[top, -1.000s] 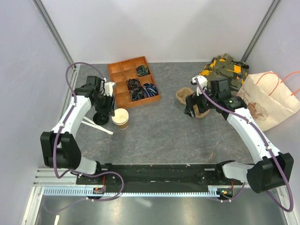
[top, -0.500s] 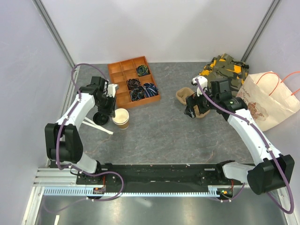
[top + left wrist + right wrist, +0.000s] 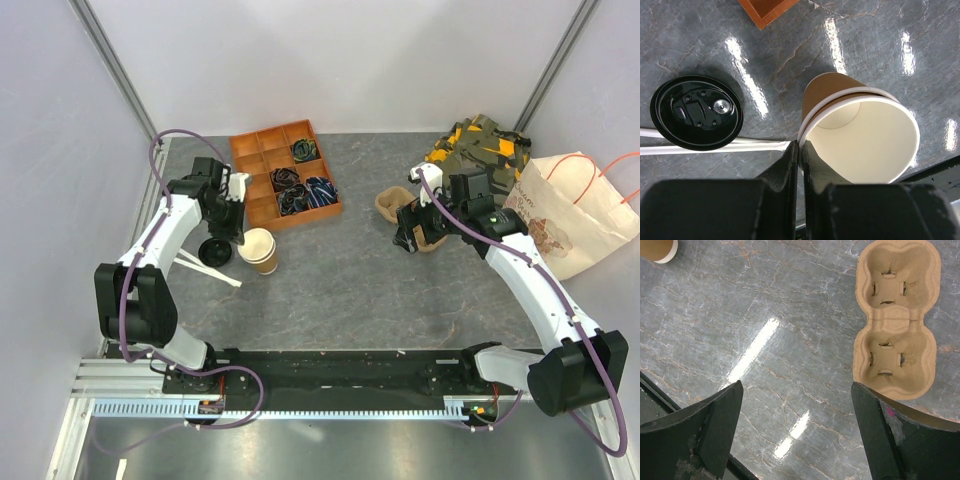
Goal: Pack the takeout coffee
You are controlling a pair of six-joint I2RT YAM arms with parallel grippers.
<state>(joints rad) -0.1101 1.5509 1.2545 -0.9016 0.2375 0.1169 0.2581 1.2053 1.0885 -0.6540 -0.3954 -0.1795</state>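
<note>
Left tool [image 3: 800,146] pinched on open cup [image 3: 860,145] rim; black lid [image 3: 696,112] flat beside on surface [image 3: 890,40]. Right tool [image 3: 795,392] spread wide near carrier [image 3: 895,320].

Top external: high over the near edge of the table [image 3: 360,290], looking down on all of it. Left wrist cam on left gripper [image 3: 800,144]: close, straight down on open paper cup [image 3: 860,135]. Right wrist cam on right gripper [image 3: 796,386]: higher, over pulp cup carrier [image 3: 895,320]; same cup in its top-left corner.
</note>
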